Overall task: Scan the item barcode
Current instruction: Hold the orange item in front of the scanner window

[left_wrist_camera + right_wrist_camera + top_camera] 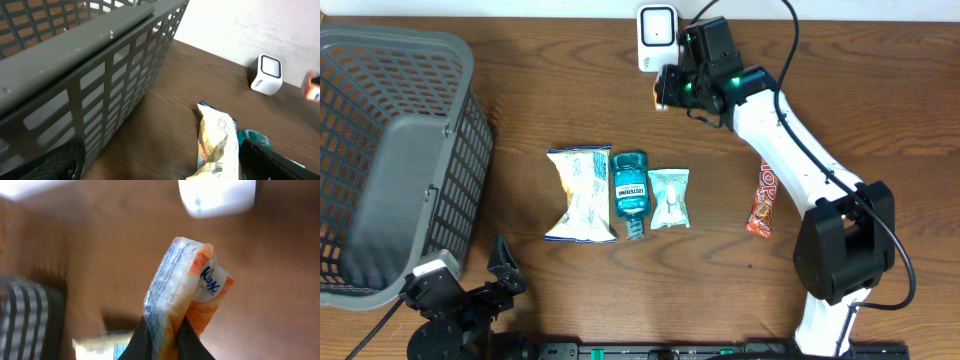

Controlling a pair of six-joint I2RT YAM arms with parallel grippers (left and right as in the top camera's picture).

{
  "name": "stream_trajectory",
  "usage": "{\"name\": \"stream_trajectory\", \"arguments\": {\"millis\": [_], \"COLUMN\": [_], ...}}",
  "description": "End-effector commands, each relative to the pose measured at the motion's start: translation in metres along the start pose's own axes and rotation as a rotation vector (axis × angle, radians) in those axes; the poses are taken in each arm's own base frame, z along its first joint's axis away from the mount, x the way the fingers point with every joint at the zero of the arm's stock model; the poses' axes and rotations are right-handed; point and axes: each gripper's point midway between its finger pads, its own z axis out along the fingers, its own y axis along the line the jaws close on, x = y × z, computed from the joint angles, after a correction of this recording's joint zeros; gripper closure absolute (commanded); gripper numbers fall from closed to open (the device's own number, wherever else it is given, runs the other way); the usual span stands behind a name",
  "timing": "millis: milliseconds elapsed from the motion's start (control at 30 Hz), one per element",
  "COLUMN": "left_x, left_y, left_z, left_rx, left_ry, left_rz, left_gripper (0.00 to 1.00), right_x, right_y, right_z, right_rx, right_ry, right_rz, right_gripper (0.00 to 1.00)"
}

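Scanning was in hand: right jaws clenched on an orange packet (186,287), held near the scanner (217,195); left jaws gaped idle. Next, its barcode likely needed turning toward it.

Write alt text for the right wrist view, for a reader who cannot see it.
The right end effector, shut at the bottom edge, pinches an orange and white packet that stands up in the middle of the frame, with a white scanner at the top edge beyond it. A brown wooden table fills the blurred background.
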Motion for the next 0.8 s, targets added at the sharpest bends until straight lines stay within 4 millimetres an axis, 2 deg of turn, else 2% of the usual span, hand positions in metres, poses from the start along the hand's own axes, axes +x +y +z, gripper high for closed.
{"name": "stream_trajectory", "arguments": {"millis": [0, 267, 433, 633, 767], "left_x": [-0.001, -0.001, -0.001, -0.001, -0.001], "left_y": [0.003, 0.003, 0.003, 0.003, 0.003], "left_z": [-0.001, -0.001, -0.001, -0.001, -0.001], "left_rx": [-0.015, -0.015, -0.015, -0.015, -0.015], "left_ry": [-0.012, -0.011, -0.012, -0.011, -0.011], "left_rz": [-0.001, -0.001, -0.001, -0.001, -0.001], "left_gripper": [0.02, 0.02, 0.02, 0.02, 0.02], "right_x": [-0.024, -0.063, -0.082, -0.092, -0.094], "right_y": [-0.007, -0.001, -0.016, -0.036, -0.039], "right_z": [0.015, 0.070, 0.097, 0.105, 0.104], "right_rx": [0.027, -0.090, -0.129, -0.077, -0.068], "right_ry": [-0.106, -0.341, -0.490, -0.575, -0.580], "right_rz": [-0.049, -0.138, -0.158, -0.140, -0.136], "right_gripper": [0.99, 0.99, 0.99, 0.99, 0.99]}}
